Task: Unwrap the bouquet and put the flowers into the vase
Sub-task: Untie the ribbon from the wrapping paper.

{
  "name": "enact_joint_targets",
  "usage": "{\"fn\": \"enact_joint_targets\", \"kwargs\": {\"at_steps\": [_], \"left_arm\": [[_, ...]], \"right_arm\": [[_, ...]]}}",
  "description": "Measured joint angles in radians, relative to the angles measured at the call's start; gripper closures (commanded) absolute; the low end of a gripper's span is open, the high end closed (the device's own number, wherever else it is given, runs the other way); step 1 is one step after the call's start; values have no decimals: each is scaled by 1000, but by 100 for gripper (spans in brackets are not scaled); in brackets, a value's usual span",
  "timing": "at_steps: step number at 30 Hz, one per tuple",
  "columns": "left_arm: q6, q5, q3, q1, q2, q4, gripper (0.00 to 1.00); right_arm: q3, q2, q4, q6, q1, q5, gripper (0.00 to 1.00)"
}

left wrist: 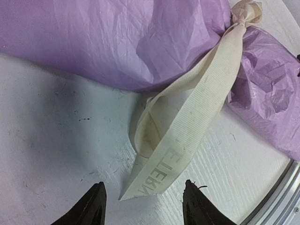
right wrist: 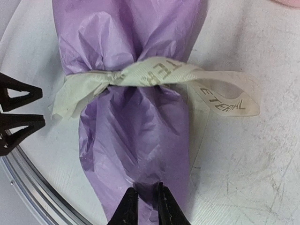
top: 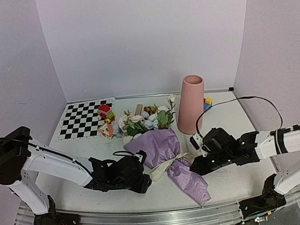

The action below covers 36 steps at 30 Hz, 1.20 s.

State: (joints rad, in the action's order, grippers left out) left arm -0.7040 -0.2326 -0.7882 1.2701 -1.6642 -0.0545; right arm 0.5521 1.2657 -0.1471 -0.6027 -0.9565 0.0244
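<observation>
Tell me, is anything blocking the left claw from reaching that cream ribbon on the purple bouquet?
Nothing visible does. The ribbon tied round the bouquet trails its loose end over bare table, right up between the open fingertips of the left gripper.

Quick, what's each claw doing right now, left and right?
Left claw: open, ribbon tail lying between its tips, not gripped.
Right claw: closed, held just over the purple paper of the bouquet.

Both arms reach inward across the lower frame; the left gripper [left wrist: 146,205] gapes wide, the right gripper [right wrist: 146,203] is nearly closed.
</observation>
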Motion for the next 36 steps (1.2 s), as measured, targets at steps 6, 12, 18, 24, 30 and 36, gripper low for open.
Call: {"fn": "enact_joint_targets", "kwargs": {"at_steps": [6,12,18,24,30,36], "left_arm": [[5,-7,-31,0,-47,-18,56],[7,-8,-59,0,-76,-24,52],[12,-30,-82,0,-99,-25,99],[-16,-120,-100,0,-104,-87,100],[-36,-178,-98,0,-9,-129,97],[-22,-158,-98,0,65,-126,66]], "right_arm": [[34,26,-2,17,0,-18,75],[34,27,0,25,0,-32,66],[34,11,10,10,0,-99,59],[35,0,54,-13,2,-211,59],[49,26,77,-34,28,-262,60],[68,70,78,-33,46,-264,60]]}}
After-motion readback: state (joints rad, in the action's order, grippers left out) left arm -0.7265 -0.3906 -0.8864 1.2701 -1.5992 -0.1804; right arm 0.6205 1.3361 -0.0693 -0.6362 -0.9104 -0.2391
